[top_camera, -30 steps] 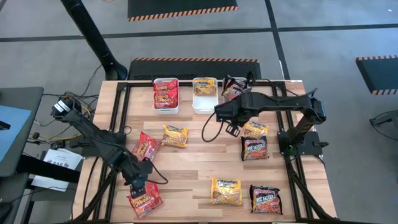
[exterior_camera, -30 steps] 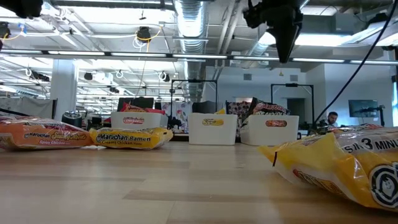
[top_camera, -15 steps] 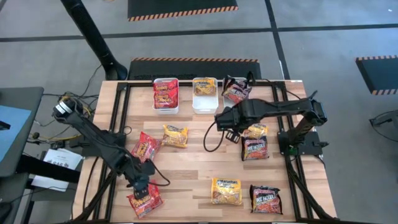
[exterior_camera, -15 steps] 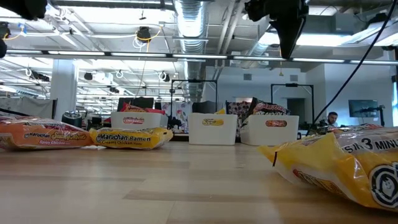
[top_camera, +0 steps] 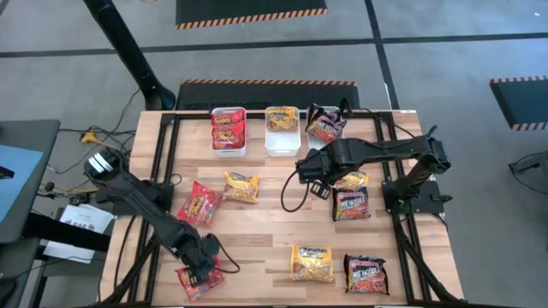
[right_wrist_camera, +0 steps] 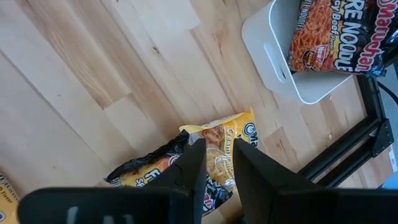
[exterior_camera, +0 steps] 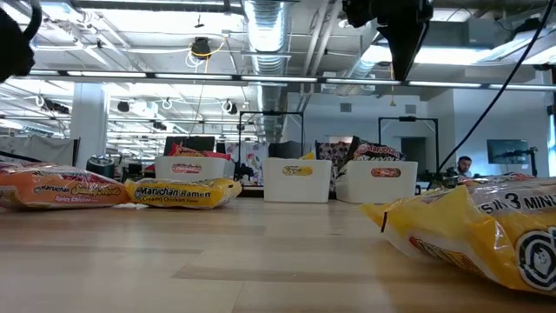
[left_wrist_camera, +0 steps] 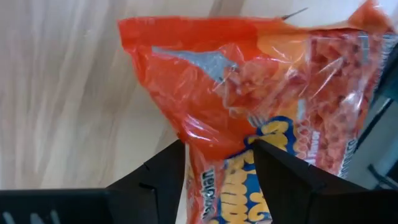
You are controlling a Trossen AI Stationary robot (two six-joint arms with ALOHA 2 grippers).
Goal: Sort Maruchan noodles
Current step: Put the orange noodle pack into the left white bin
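Maruchan packets lie flat on the wooden table: red (top_camera: 199, 203), yellow (top_camera: 241, 186), yellow (top_camera: 351, 180), black (top_camera: 351, 204), yellow (top_camera: 312, 262) and black (top_camera: 366, 273). White trays at the far edge hold red (top_camera: 228, 130), yellow (top_camera: 281, 120) and black (top_camera: 325, 126) packets. My left gripper (top_camera: 202, 269) is down at the near left corner, part open at another red packet (top_camera: 193, 282). My right gripper (top_camera: 317, 183) hangs open and empty above the table (exterior_camera: 404, 43), just left of the yellow packet (right_wrist_camera: 227, 146) that partly overlaps the black one. My left gripper comes from above, pointing down, at the red packet's edge part (left_wrist_camera: 214, 146). The plastic lies below the two fingers and shows in the gap between them. One finger (left_wrist_camera: 280, 171) lies over the packet's face. The rest of the packet lies on the table.
Three white trays (top_camera: 212, 137) stand in a row at the far edge. Black frame rails (top_camera: 167, 162) run along the table's left and right sides. Bare wood lies in the table's middle (top_camera: 274, 222). A cable (top_camera: 287, 184) droops from the right arm.
My left gripper has moved toward the near edge and down onto the red packet at the near left corner. My right gripper has shifted a little toward the near edge, away from the trays, and has then kept still.
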